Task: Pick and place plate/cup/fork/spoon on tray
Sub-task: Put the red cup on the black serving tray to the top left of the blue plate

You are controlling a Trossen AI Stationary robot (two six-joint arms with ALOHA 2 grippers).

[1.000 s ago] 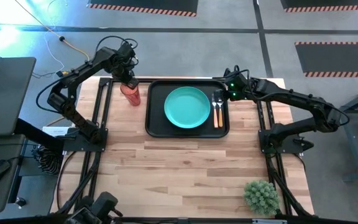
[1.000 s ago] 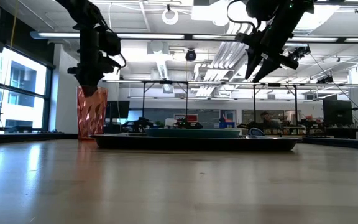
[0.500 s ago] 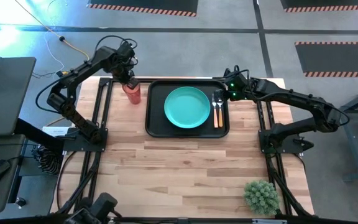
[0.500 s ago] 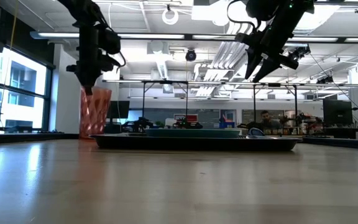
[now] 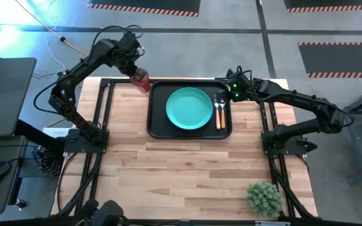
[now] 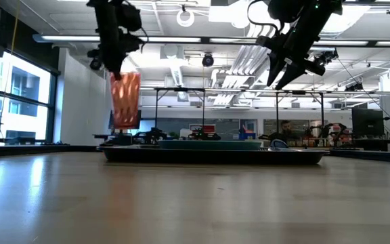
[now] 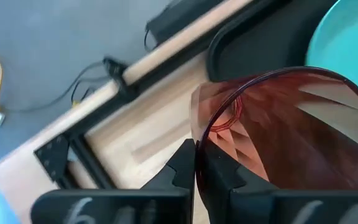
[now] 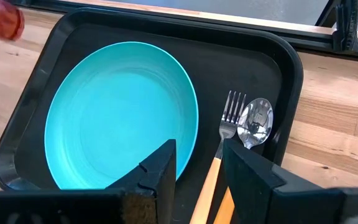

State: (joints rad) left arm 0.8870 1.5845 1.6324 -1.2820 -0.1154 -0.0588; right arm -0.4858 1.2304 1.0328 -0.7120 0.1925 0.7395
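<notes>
The red translucent cup (image 6: 124, 99) hangs clear of the table by the tray's far-left corner, and my left gripper (image 6: 116, 68) is shut on its rim. In the black tray (image 5: 159, 129) the teal plate (image 5: 189, 108) lies flat. The fork (image 8: 227, 124) and the spoon (image 8: 255, 122) lie side by side to the plate's right. My right gripper (image 8: 197, 174) hovers open above the tray's right part, over the fork, and touches nothing. My left gripper pinches the cup's rim (image 7: 196, 134) at one spot, with one finger (image 7: 219, 177) inside the cup and the other (image 7: 180, 171) outside. The fingers come from above, pointing steeply down. The cup hangs below them, mouth up and lifted clear of the table.
A small green plant (image 5: 264, 198) stands at the table's near right corner. Black frame rails (image 5: 102, 119) run along both sides of the wooden top. The table's near half is bare wood. A person (image 6: 290, 129) sits far off in the room behind.
My left gripper has risen and gone toward the tray's far-left corner. The cup, which stood on the table left of the tray, has come up with it and now hangs clear of the wood. My right gripper has kept still.
</notes>
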